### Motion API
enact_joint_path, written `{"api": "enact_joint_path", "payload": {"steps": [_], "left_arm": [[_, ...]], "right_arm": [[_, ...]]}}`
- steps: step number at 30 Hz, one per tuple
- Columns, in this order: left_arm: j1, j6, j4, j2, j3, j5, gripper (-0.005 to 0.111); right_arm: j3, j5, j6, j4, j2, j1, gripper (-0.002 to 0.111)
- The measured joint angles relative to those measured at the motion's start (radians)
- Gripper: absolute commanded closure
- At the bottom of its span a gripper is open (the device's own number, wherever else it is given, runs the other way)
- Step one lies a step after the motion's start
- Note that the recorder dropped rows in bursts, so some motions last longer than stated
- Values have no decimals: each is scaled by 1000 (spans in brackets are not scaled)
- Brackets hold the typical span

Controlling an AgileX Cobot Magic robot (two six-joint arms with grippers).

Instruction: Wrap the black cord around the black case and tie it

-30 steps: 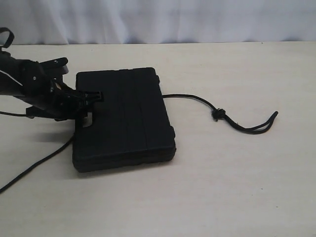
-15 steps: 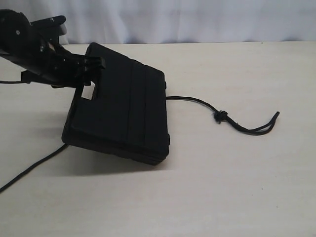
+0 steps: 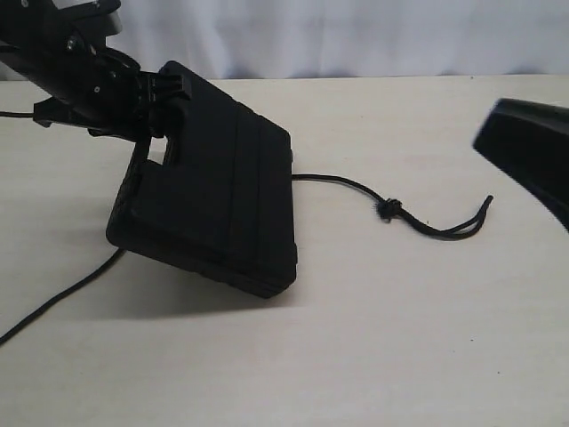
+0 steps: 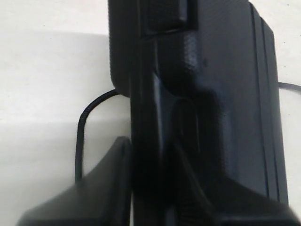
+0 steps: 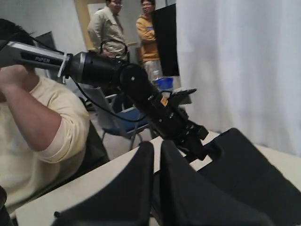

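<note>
Left pincer [image 3: 167,89], clamped on the handle of the flat matte black plastic case [image 3: 222,196], just tipped it up off the table [image 3: 400,338]. Thin black braided cord [image 3: 351,183] runs under it, knot right of the case, so there's wrapping room. Right pincer [image 5: 156,160] is closed, empty.

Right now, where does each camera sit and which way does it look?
Exterior: off the arms, looking down at the table, the case tilted up by the left gripper, and the cord; the right arm shows at the right edge.
Left wrist: on the left arm, looking along its fingers clamped on the case.
Right wrist: on the right arm, looking past the shut right gripper at the left arm and people.
Shared: all three show the case.
</note>
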Motion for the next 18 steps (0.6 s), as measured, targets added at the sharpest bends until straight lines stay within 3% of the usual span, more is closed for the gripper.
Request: {"api": "enact_joint_path", "payload": {"steps": [4,7,10,12,16,18], "left_arm": [[0,0,0,0,0,6,107],[0,0,0,0,0,4,107],[0,0,0,0,0,-5,107],[0,0,-6,0,0,-9,107],[0,4,-8,0,0,-15,107],[0,8,-17,0,0,-19,107]], "right_arm": [[-32,34,-50,29,233,0,84],[-63,76,-60,11,376,8,84],[-121,14,-65,-68,446,86,84],[-160,-123,-65,-150,464,179,84],[-217,-610,-22,-354,471,440,83],[-221,-829,-17,-412,471,554,75]]}}
